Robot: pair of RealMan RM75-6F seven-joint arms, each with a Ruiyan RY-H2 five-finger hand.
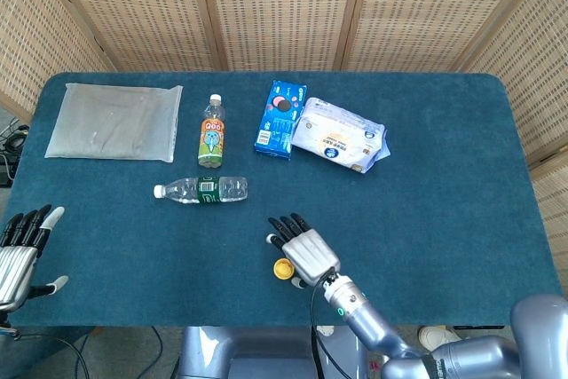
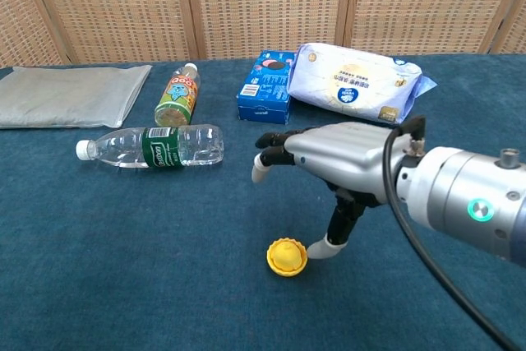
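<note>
One yellow cap point(image 2: 287, 256) on desk point(image 2: 123, 285), near centre; right hand point(image 2: 329, 162) released above it, fingers spread; left hand point(image 1: 19, 250) released, far left.

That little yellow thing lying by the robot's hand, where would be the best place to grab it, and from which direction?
Probably from straight above, pinching across its round rim. The yellow piece sits low and flat on the blue table, so there is little side wall to catch. The right hand hovers just over it, fingers spread, thumb tip beside it, with open cloth all round.
</note>
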